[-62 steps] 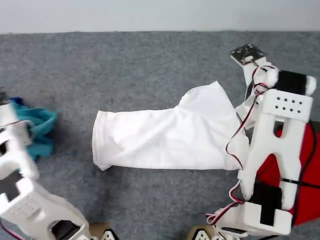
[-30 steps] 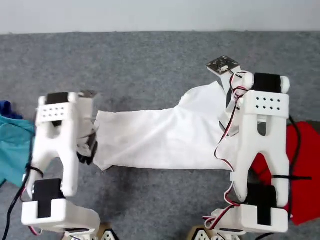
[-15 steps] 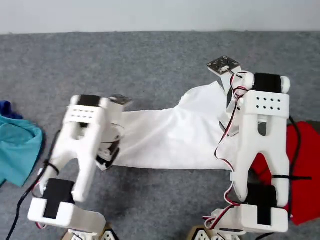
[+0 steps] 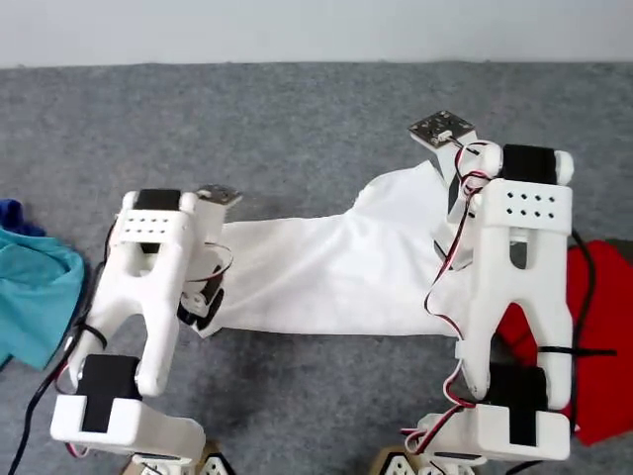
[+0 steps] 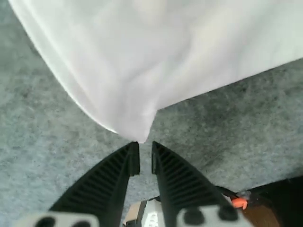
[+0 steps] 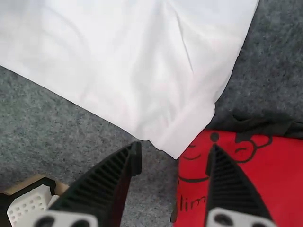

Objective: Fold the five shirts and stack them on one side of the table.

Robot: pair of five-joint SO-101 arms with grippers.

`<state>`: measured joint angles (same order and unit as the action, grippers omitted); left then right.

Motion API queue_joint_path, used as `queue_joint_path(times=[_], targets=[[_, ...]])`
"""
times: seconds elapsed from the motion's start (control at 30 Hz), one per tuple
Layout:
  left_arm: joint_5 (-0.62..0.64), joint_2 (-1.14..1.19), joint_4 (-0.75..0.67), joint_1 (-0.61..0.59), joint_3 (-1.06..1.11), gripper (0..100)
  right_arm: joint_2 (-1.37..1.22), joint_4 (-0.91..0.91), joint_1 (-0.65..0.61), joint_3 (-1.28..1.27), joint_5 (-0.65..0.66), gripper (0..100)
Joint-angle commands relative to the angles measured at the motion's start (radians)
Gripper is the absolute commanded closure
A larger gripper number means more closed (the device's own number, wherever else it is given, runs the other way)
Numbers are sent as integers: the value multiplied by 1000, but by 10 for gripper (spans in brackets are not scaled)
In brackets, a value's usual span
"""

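A white shirt (image 4: 336, 272), folded into a long band, lies across the middle of the grey table. The left arm (image 4: 148, 267) stands over its left end. In the left wrist view my left gripper (image 5: 145, 147) is slightly open at the tip of the white shirt's (image 5: 156, 56) near corner. The right arm (image 4: 519, 257) stands over the shirt's right end. My right gripper (image 6: 175, 158) hangs open just above the white shirt's (image 6: 123, 61) corner, where it meets a red shirt (image 6: 246, 184).
A teal shirt (image 4: 35, 297) with something blue (image 4: 10, 213) behind it lies at the left table edge. The red shirt (image 4: 598, 366) lies at the right edge, with a dark strip of cloth (image 6: 265, 125) along it. Bare grey table (image 4: 297, 119) stretches behind the white shirt.
The left arm has swung in from the left edge to the shirt's left end, overshot to the right, then come back slightly. The right arm shifted a little left at first, then kept still.
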<state>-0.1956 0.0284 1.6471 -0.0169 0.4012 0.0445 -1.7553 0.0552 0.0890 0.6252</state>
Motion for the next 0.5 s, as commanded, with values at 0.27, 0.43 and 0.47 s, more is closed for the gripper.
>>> queue_joint_path(times=[0.27,0.43,0.47], targets=[[5,-44,-129,-15,94,938,38,-10,-7,-48,-11,768],[2,-44,-121,-17,97,938,45,30,-5,-126,-11,768],[2,-44,-121,-17,102,938,45,36,-4,-135,-11,768]])
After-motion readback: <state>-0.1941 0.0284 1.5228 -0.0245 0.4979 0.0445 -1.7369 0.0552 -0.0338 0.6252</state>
